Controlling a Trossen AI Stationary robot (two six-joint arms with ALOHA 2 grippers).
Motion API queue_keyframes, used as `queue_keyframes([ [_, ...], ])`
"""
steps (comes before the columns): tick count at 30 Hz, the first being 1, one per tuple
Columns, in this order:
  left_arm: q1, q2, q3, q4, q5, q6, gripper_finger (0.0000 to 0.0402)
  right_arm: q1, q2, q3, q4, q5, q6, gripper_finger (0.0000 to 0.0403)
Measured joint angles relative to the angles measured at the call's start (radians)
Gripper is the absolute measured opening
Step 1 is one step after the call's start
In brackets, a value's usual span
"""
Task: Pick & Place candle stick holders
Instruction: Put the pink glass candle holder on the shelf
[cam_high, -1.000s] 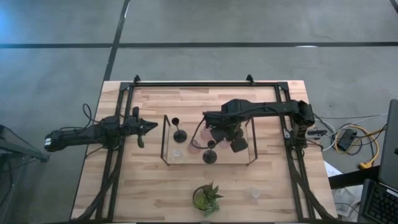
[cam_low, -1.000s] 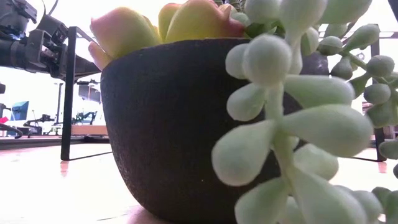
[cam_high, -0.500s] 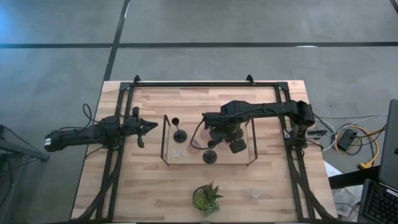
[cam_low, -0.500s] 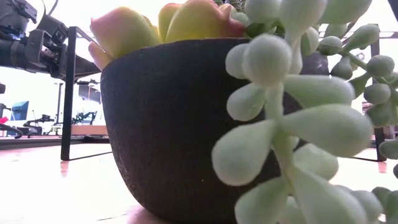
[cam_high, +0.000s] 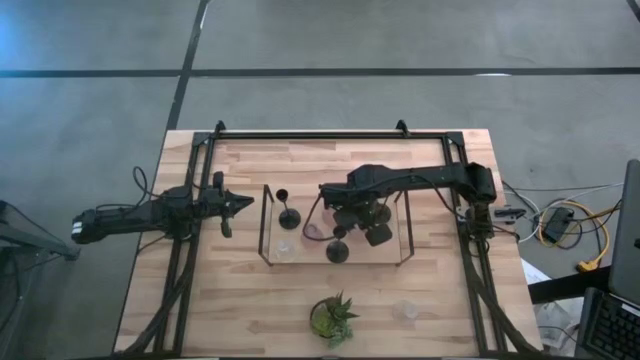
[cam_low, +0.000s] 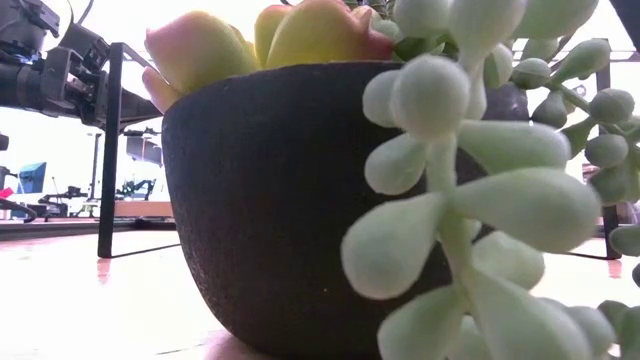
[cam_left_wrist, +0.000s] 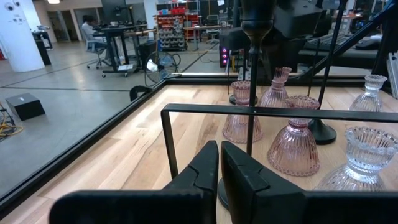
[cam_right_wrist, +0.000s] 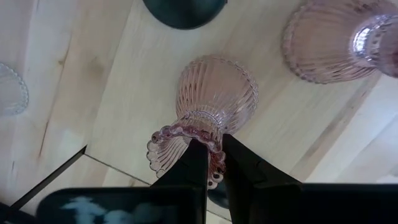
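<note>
The left gripper (cam_high: 240, 204) waited at the left side of the table (cam_high: 240, 300), just outside the wire-framed tray (cam_high: 266, 225), its fingers (cam_left_wrist: 205, 168) pressed together on nothing and aimed at the tray's left end. Inside that end, the high view showed a black holder with a round base (cam_high: 289, 219) and, near the front rail, a small clear glass holder (cam_high: 286, 247). The left wrist view looked through the black rail at the same group: a thin black stem (cam_left_wrist: 251, 93) rising close ahead, three pink glass holders behind it, one near (cam_left_wrist: 301, 135) and two farther back (cam_left_wrist: 241, 118) (cam_left_wrist: 273, 93), and clear glass holders to the side (cam_left_wrist: 354, 162) (cam_left_wrist: 368, 93). Toward the middle of the tray another black holder (cam_high: 338, 252) stood by the front rail. Above the tray's centre the right gripper (cam_high: 345, 222) reached in from the right side of the table; its wrist view showed its fingers (cam_right_wrist: 198, 165) pinching the scalloped rim of a pink glass holder (cam_right_wrist: 211, 106), whose ribbed body hung over the tray's wooden floor beside another pink holder (cam_right_wrist: 339, 40); whether it touched the wood could not be told. Farther front, outside the tray, the green potted plant (cam_high: 333, 318) stood near the table's edge, filling the low view (cam_low: 290, 200), and a lone clear holder (cam_high: 408, 310) stood to its right.
</note>
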Motion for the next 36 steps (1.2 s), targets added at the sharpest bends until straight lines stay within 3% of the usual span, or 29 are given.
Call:
queue_keyframes([
  [27,0.000,0.000,0.000,0.000,0.000,0.000,0.0025,-0.014,0.000,-0.004,0.016,-0.001,-0.004,0.0019],
  [36,0.000,0.000,0.000,0.000,0.000,0.000,0.0025,-0.014,0.000,-0.005,0.020,0.000,-0.002,0.0074],
])
